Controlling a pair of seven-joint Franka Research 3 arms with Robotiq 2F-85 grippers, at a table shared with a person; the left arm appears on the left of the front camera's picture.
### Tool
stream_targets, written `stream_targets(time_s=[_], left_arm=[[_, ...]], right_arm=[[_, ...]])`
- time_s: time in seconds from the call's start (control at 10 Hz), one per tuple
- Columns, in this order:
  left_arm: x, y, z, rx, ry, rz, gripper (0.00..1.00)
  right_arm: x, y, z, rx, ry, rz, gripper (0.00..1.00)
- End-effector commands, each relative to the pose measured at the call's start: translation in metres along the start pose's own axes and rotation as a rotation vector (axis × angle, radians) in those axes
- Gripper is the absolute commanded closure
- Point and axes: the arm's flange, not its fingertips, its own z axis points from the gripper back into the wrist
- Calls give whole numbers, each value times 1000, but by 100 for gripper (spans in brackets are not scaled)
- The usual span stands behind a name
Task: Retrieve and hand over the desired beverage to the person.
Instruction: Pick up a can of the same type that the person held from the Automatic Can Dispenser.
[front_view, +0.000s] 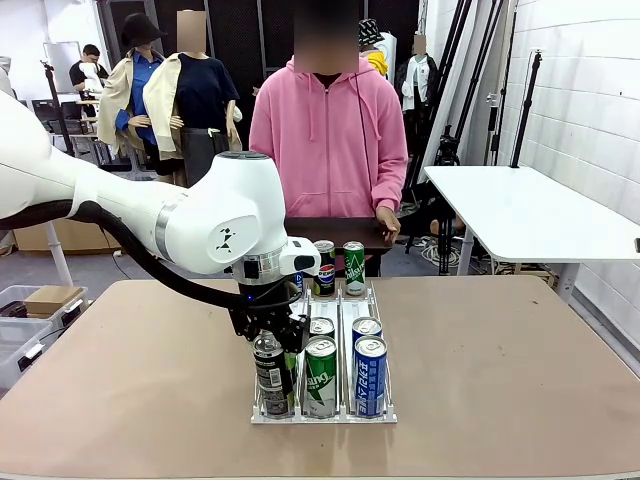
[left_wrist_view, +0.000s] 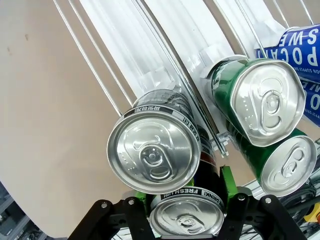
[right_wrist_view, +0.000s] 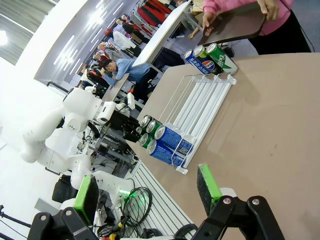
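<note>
Black can (front_view: 271, 382): front place of the left lane of a clear rack (front_view: 330, 418) on the table (front_view: 500, 380), standing upright with its long axis vertical. The left gripper (front_view: 275, 345) comes down on it from directly above, fingers pointing along that axis. In the left wrist view the green pads (left_wrist_view: 228, 184) lie against opposite sides of the can just below its rim, with no gap to be seen, so the grip reads as closed on the can. The can appears to rest in the rack, not yet lifted.

A second dark can (left_wrist_view: 154, 152) stands just behind it in the same lane. A green can (front_view: 320, 378) is just beside it in the middle lane, and a blue can (front_view: 369, 375) fills the front of the right lane.

The right gripper (right_wrist_view: 147, 195) is held out to the side, pointing nearly level, well apart from the rack, fingers spread wide with nothing between them.

The person (front_view: 335, 140) stands at the far side, straight beyond the rack's far end, holding a dark tray (front_view: 335, 232) at waist height.

Key relation: the can lies directly under the left gripper, and the person lies across the rack from it. The move probably calls for a straight lift along the can's axis to clear its neighbours, then a carry over the lanes toward the tray. The left arm is much the nearer.
</note>
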Motion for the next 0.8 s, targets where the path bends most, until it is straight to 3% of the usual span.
stream_targets(time_s=[0.0, 0.7], left_arm=[[0, 0, 0, 0, 0, 0, 100], [-3, -4, 129, 34, -45, -31, 100]], right_arm=[[-1, 0, -1, 18, -15, 9, 0], [-1, 0, -1, 18, -15, 9, 0]])
